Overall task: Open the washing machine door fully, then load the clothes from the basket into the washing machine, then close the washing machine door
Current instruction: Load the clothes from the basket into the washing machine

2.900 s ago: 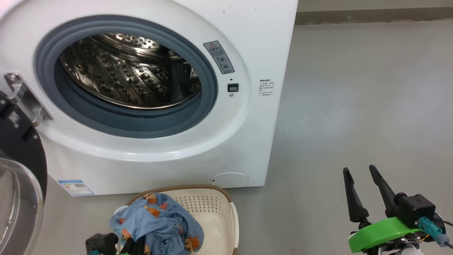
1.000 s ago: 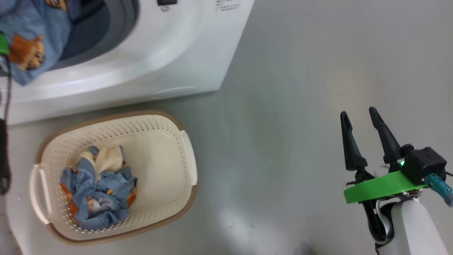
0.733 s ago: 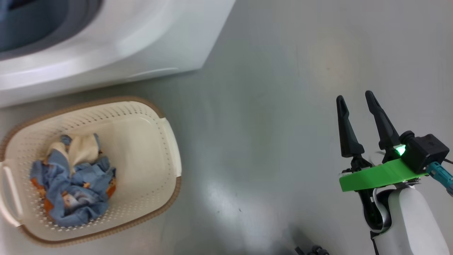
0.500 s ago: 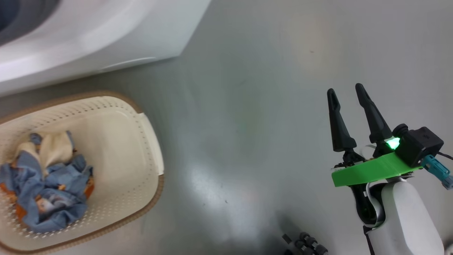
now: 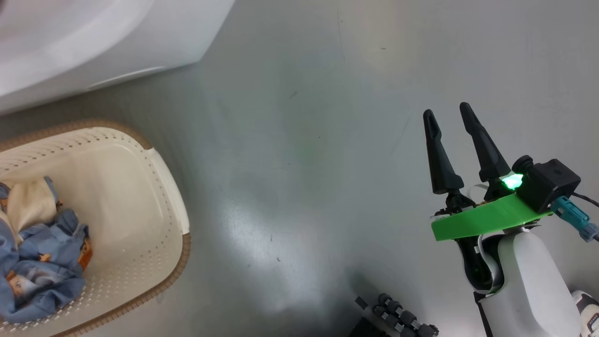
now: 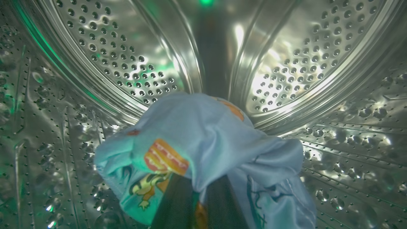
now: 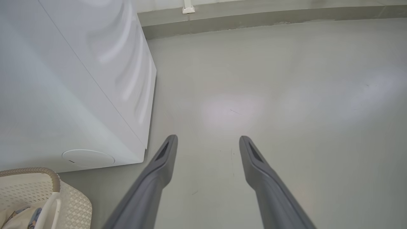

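Observation:
In the left wrist view my left gripper (image 6: 198,197) is inside the washing machine's steel perforated drum (image 6: 111,63). It is shut on a light-blue bear-print garment (image 6: 203,140) that drapes over the fingers. The white washing machine (image 5: 93,42) fills the head view's upper-left corner. Below it stands the cream basket (image 5: 161,196), holding more of the clothes (image 5: 37,262), blue pieces and a cream one. My right gripper (image 5: 446,109) hangs open over bare floor, far right of the basket, and is empty in the right wrist view (image 7: 208,138). The washing machine door is out of view.
Grey floor stretches between the basket and my right arm. A dark ribbed part of my base (image 5: 398,320) shows at the bottom edge. The right wrist view shows the machine's side (image 7: 63,79), the basket's rim (image 7: 38,171) and a wall skirting (image 7: 254,19) far off.
The head camera has swung right, so machine and basket slid left in its picture. The garment in my left gripper, at the machine's opening earlier, has left the head view. The right gripper stays open.

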Motion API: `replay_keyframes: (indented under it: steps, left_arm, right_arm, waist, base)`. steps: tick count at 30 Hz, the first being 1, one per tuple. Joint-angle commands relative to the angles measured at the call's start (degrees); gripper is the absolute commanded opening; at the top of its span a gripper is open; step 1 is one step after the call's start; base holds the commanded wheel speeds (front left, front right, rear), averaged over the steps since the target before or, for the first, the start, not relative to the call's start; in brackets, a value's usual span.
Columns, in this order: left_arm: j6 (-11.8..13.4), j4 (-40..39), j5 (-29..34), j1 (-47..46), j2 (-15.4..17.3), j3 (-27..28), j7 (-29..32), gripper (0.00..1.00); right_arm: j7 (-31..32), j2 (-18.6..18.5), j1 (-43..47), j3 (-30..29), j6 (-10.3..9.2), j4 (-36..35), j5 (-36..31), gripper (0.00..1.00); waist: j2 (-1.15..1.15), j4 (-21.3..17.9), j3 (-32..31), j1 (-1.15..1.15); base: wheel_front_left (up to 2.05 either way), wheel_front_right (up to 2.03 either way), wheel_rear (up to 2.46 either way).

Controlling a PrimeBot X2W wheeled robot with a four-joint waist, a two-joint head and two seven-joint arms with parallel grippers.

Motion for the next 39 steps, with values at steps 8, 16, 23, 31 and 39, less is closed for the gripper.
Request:
replay_keyframes:
  steps: [8, 16, 23, 31, 39]
  left_arm:
    - [-0.34, 0.87, 0.16, -0.14, 1.01, -0.76, -1.11, 1.00]
    - [-0.91, 0.51, 0.01, 4.26, -1.04, -1.87, -1.26, 1.00]
    - [-1.20, -1.90, -0.51, 11.22, -3.70, -3.30, -1.27, 1.00]
    - [-1.26, -7.22, -2.57, 21.74, -7.13, -6.19, -1.28, 1.00]
    - [-1.27, -12.83, -4.90, 32.08, -8.57, -8.43, -1.28, 1.00]
  right_arm:
    - [-0.27, -0.21, 1.24, 0.22, 0.09, -1.05, -1.67, 1.00]
    - [-0.27, -0.20, 1.25, -1.22, 0.09, -0.85, -3.94, 1.00]
    - [-0.27, -0.20, 1.78, -2.60, 0.09, -0.91, -5.99, 1.00]
    - [-0.27, -0.20, 3.36, -4.39, 0.09, -0.62, -8.37, 1.00]
    - [-0.27, -0.61, 5.73, -4.64, 0.09, -1.12, -9.03, 1.00]
  waist:
    - [0.00, 2.55, -1.61, 0.00]
    - [0.00, 5.29, -4.81, 0.00]
    - [0.00, 8.52, -8.64, 0.00]
    - [0.00, 12.47, -14.91, 0.00]
    - [0.00, 15.56, -20.94, 0.00]
  base:
    - [0.00, 0.00, 0.00]
    - [0.00, 0.00, 0.00]
    - [0.00, 0.00, 0.00]
    - [0.00, 0.00, 0.00]
    - [0.00, 0.00, 0.00]
